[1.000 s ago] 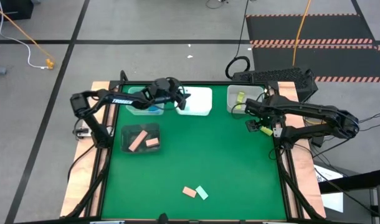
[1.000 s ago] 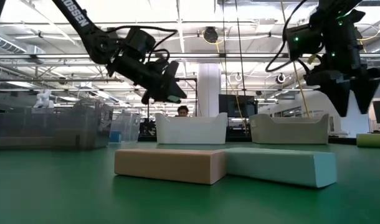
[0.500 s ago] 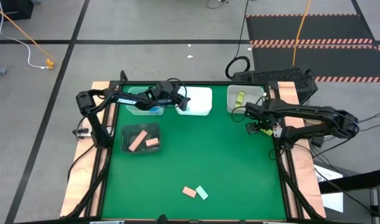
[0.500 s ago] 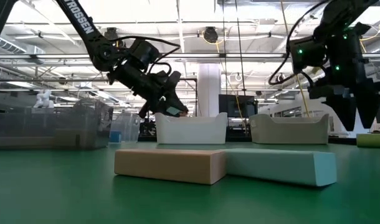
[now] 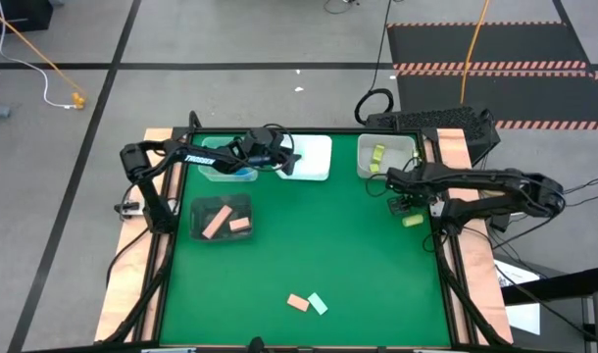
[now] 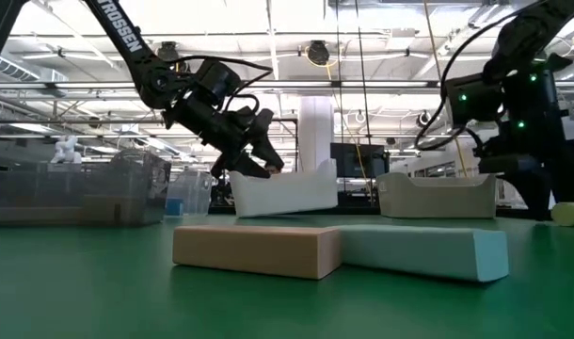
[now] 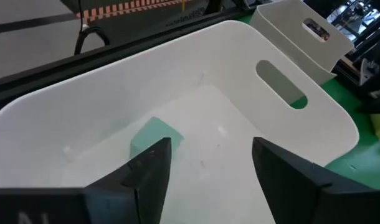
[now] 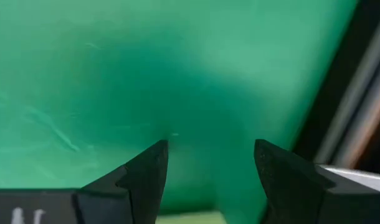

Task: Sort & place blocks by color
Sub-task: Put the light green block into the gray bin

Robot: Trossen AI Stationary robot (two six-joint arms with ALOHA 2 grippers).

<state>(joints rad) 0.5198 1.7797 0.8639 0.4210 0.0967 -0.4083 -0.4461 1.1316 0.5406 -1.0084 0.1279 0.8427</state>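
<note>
The left claw (image 7: 205, 168) is held open and empty over the far white bin (image 7: 314, 124), where a mint block (image 7: 154, 138) lies sorted. The right claw (image 5: 405, 204), open and empty, is lowered beside a yellow-green block (image 5: 412, 221) on the table (image 5: 328, 255), apparently for pickup.

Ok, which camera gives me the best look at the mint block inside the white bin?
The left wrist view: the mint block lies in plain sight on the white bin floor, beyond the open left gripper. In the high view the arm covers it; in the low view the bin's wall hides it.
</note>
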